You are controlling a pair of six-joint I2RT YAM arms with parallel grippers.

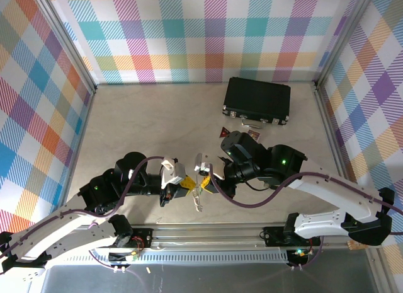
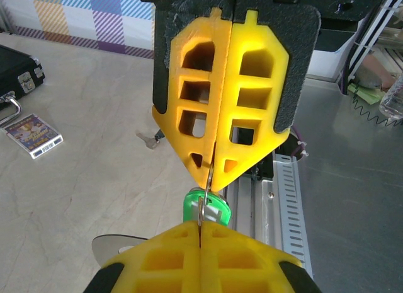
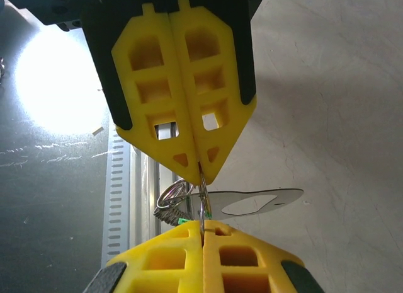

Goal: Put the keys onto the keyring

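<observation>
The left gripper (image 2: 212,174) is pinched shut on a thin metal ring, with a green tag hanging outside the jaws, above the table's (image 2: 75,179) near edge. The right gripper (image 3: 200,172) clamps the keyring (image 3: 171,201), a silvery coil partly hidden and blurred.

Top view: bright, even overhead light falling, arms casting soft shadows on table (image 1: 138,123). Right wrist view: hard glare blowing out white, left of right fingers (image 3: 157,72); faint shadow lying to their right. Left wrist view: left fingers (image 2: 195,85) showing sharp, background beyond softening slightly.
</observation>
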